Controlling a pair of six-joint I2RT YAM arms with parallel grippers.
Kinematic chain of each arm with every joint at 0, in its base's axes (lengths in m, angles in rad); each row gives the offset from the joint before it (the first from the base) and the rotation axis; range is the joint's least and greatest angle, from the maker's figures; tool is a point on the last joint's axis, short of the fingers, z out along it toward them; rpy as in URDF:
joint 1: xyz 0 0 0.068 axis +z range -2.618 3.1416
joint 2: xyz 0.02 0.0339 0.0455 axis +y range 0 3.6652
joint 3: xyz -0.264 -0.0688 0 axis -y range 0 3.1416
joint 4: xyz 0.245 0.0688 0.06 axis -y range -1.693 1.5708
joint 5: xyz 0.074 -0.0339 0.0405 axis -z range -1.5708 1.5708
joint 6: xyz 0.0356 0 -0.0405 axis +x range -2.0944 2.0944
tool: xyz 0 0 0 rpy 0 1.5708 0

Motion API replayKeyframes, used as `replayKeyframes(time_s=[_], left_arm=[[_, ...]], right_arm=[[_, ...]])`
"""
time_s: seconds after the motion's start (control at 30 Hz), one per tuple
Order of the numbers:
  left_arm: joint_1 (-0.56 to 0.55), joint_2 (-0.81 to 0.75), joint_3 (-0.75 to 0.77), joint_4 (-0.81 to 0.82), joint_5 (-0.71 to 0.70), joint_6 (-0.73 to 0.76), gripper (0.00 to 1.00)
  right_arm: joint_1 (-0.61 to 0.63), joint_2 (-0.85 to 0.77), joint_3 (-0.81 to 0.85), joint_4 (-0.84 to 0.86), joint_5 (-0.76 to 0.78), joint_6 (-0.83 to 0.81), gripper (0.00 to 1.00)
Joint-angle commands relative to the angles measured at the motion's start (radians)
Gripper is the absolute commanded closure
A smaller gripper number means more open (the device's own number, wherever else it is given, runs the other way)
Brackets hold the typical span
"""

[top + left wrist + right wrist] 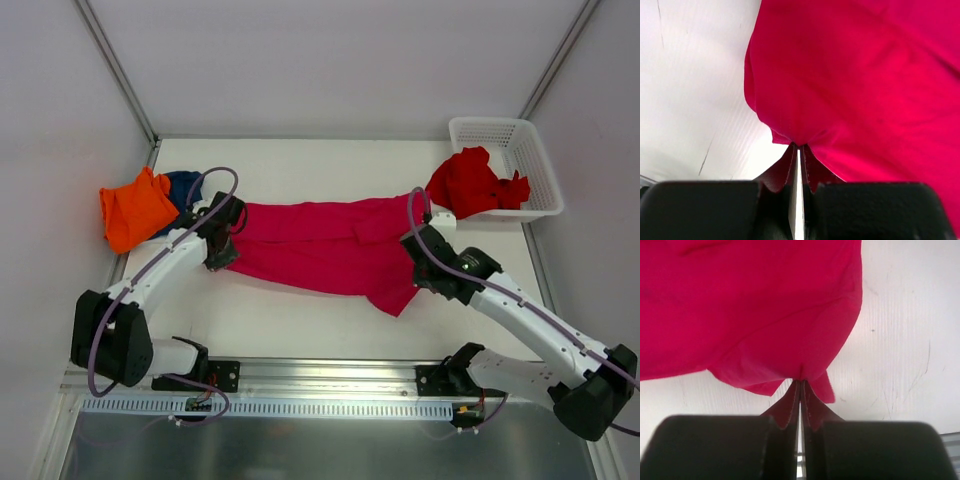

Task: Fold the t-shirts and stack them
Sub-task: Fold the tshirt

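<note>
Your left gripper was closed tight, with a fold of the pink t-shirt pinched between its fingers at the cloth's left edge. Your right gripper was closed the same way on a tuck of the right edge, close to a corner that hung down past the pinch. Each wrist view showed the fabric gathering into creases at the fingertips. I took that as both arms pulling apart to spread the garment flat before a fold.

The t-shirt ran as a long band between the two grippers across the middle of the worktop, with one flap trailing toward the near side by your right arm. I could not tell whether it was resting on the surface or raised slightly above it.

At the far left, just beside your left arm, an orange t-shirt lay partly over a blue t-shirt. That looked like the stacking spot. At the far right stood a white basket. A crumpled red t-shirt spilled over its near-left rim, probably waiting its turn.

Counted: two grippers, both gripping cloth. Four t-shirts, one each of pink, orange, blue and red. One basket.
</note>
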Motion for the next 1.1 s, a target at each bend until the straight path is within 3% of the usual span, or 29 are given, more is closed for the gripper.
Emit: replayKeyframes(time_s=[0.0, 0.33, 0.67, 0.8, 1.07], left_arm=[[0.015, 0.098, 0.091, -0.035, -0.06, 0.045, 1.0], [0.085, 0.351, 0.311, -0.035, -0.09, 0.128, 1.0], [0.139, 0.572, 0.523, -0.035, -0.05, 0.224, 1.0], [0.14, 0.606, 0.552, -0.035, -0.062, 0.247, 1.0], [0.145, 0.6, 0.572, -0.035, -0.109, 0.258, 1.0]], right_arm=[[-0.026, 0.069, 0.081, -0.006, 0.067, -0.069, 1.0], [-0.238, 0.332, 0.228, 0.131, -0.008, -0.246, 1.0], [-0.374, 0.758, 0.544, 0.177, -0.113, -0.375, 1.0], [-0.414, 0.911, 0.665, 0.171, -0.132, -0.407, 1.0], [-0.473, 0.987, 0.766, 0.148, -0.155, -0.436, 1.0]])
